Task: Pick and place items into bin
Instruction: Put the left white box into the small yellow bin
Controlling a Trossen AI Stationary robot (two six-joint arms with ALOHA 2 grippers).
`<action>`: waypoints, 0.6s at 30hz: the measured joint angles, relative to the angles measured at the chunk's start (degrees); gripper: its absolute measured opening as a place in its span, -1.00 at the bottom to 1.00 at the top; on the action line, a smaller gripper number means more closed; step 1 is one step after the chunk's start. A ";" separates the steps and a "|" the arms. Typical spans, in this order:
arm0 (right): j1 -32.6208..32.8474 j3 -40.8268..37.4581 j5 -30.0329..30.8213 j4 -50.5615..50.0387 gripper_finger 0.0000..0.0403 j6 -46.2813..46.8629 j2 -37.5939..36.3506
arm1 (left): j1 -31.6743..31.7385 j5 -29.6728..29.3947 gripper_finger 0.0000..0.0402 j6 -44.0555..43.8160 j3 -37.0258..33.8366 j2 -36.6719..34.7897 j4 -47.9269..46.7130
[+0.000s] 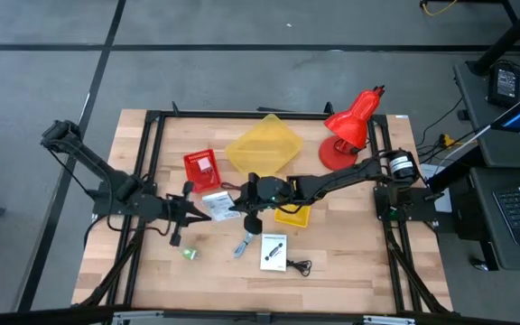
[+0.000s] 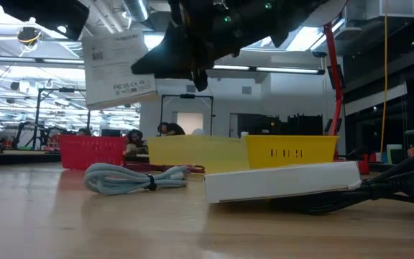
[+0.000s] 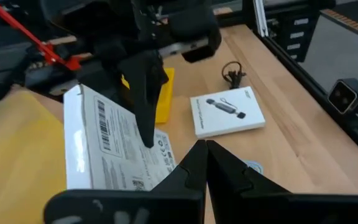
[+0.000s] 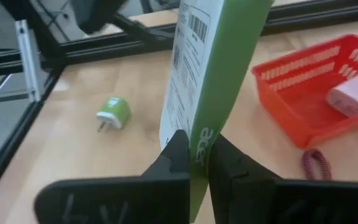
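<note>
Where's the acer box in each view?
High: acer box at table centre.
Low: box upper left, hanging.
Left wrist: box lower left.
Right wrist: box top centre, edge-on, in right pincer.
Landmark: yellow bin, in all but right wrist.

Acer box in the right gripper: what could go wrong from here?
1. The right gripper pinches the box by one thin edge, clear of the table, so it could pivot or slip out in transit.
2. The left gripper, shut, sits close beside the box. A sideways swing might clip it and knock the box loose.
</note>
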 joint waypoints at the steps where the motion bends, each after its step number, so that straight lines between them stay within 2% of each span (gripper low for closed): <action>1: -0.01 -0.42 0.64 0.52 -0.95 0.06 -0.04 | -0.47 -0.43 -0.99 0.00 0.00 -0.75 -0.40; 7: 0.17 -4.84 1.07 5.33 -0.95 0.06 -1.22 | -3.26 -3.69 -0.99 -0.67 0.04 -3.95 -4.96; 13: 0.23 -12.60 1.50 13.31 -0.95 -1.60 -6.79 | -5.60 -9.75 -0.99 -1.14 0.07 -5.09 -7.66; 18: 0.34 -21.54 1.70 25.69 -0.95 -3.73 -10.92 | -6.91 -11.53 -0.99 -1.52 0.07 -5.13 -9.42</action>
